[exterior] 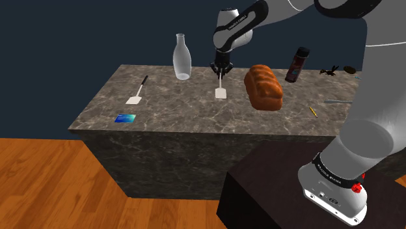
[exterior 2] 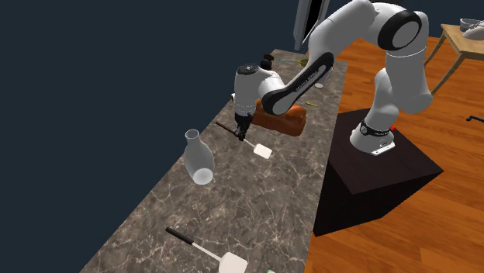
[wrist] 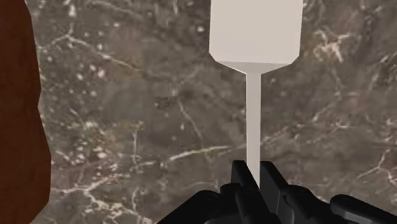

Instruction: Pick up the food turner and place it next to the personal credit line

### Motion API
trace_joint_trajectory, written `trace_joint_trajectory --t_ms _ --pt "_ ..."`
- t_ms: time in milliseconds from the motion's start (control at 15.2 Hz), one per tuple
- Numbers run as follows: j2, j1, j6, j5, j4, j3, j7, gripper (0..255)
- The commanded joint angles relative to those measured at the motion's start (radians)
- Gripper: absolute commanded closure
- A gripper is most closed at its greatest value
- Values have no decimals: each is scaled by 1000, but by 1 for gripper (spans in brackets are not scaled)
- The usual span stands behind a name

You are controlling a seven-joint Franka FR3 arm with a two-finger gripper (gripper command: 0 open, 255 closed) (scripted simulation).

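The jaws are clenched on the food turner (wrist: 253, 38), pinching its thin pale shank between the white blade and the dark handle; in the wrist view the black fingertips (wrist: 242, 181) press the shank from either side, a hold probably chosen because the shank is narrow enough to fit and leaves the flat blade pointing away from the hand. The turner sits low over the marbled surface (exterior: 195, 120), just beside the brown loaf (exterior: 263, 88) and near the clear bottle (exterior: 182, 58); whether its blade touches the stone or hangs just above it I cannot tell. The blue card (exterior: 125, 118), the credit line meant here, lies well apart toward the shoulder view's left, by the front edge; a second turner (exterior: 136, 96) lies near it. The pick looks made or nearly so; the carry to the card is not yet done, and should pass clear of the bottle.
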Motion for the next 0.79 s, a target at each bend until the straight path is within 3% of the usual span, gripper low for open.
trace_joint_trajectory --t_ms 0,462,726 --pt "-15 0 -24 2 9 2 -1 255" --pt "-64 -2 -98 10 34 5 -8 255" --pt "-48 62 -112 -6 59 25 81 255"
